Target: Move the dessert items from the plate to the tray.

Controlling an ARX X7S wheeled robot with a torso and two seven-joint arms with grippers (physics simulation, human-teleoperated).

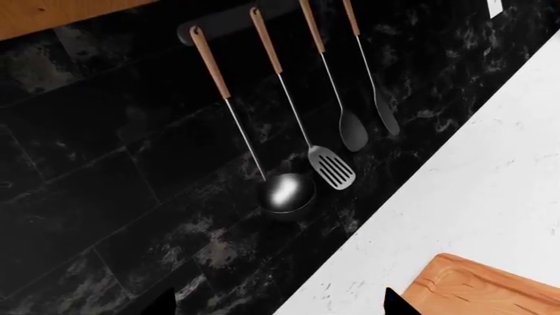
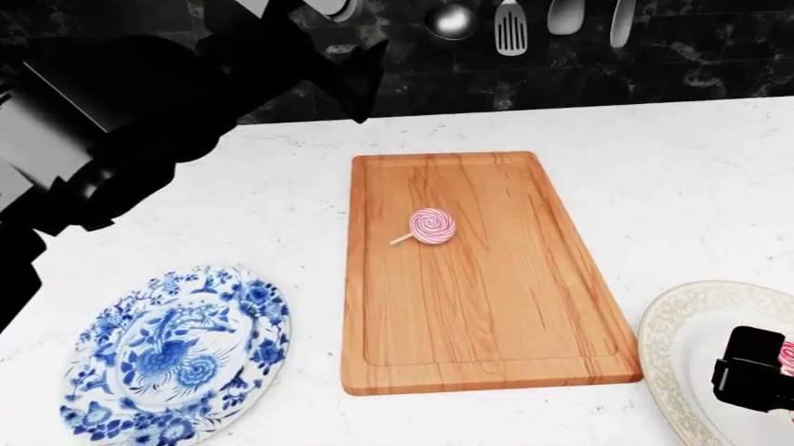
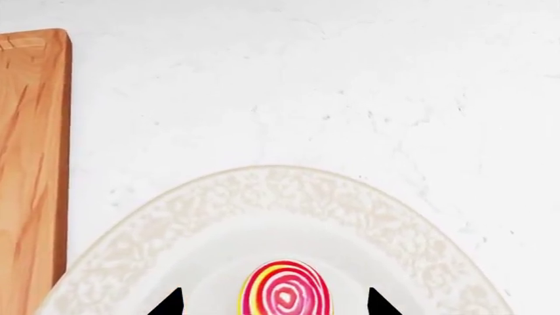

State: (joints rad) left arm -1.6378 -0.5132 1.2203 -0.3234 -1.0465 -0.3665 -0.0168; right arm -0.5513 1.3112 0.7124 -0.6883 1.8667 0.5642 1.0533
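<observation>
A pink-and-white swirl lollipop (image 2: 432,226) lies on the wooden tray (image 2: 496,316), toward its far half. The pink, yellow and red lollipop (image 3: 285,294) lies on a cream patterned plate (image 3: 289,190), seen in the head view as the plate (image 2: 694,325) at the lower right. My right gripper (image 3: 275,307) is open just above this plate, one fingertip on each side of the lollipop without touching it. In the head view the right gripper (image 2: 750,376) hides most of that lollipop. My left gripper (image 1: 280,308) is open and empty, raised near the back wall beyond the tray's far corner (image 1: 490,289).
A blue-and-white plate (image 2: 174,362) sits at the front left with nothing on it. A ladle (image 1: 287,191), a slotted spatula (image 1: 332,167) and other utensils hang on the black wall. My left arm (image 2: 125,111) fills the upper left of the head view.
</observation>
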